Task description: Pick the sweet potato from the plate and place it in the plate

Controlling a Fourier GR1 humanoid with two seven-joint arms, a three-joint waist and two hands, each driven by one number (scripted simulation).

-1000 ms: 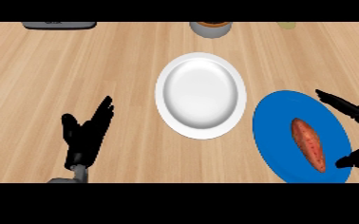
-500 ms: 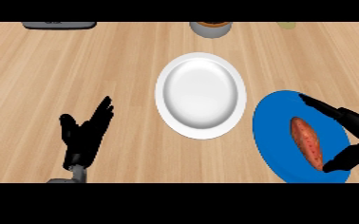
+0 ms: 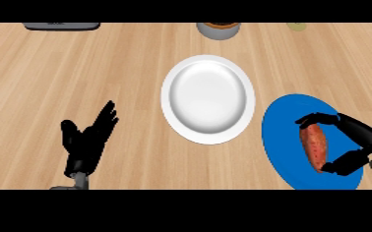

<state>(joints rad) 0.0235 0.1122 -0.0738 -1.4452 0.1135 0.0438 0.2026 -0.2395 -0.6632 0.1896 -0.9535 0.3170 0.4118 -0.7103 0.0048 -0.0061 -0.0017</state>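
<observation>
The way from the right hand [image 3: 352, 128], curled round the sweet potato [image 3: 316, 145] on the blue plate [image 3: 283, 128], to the white plate [image 3: 208, 98] just beside lies open. A grey bowl [image 3: 218, 30] and dark object [image 3: 62, 25] at the far edge and the left hand [image 3: 87, 142], lower left, stand well aside.

The wooden counter [image 3: 87, 73] bears a white plate [image 3: 208, 98], a blue plate [image 3: 280, 130] and a grey bowl [image 3: 218, 31].

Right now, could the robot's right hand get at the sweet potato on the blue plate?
Probably yes. The right hand curls round the sweet potato on the blue plate, fingers at its far end, thumb at its near end, and nothing lies between them.
</observation>
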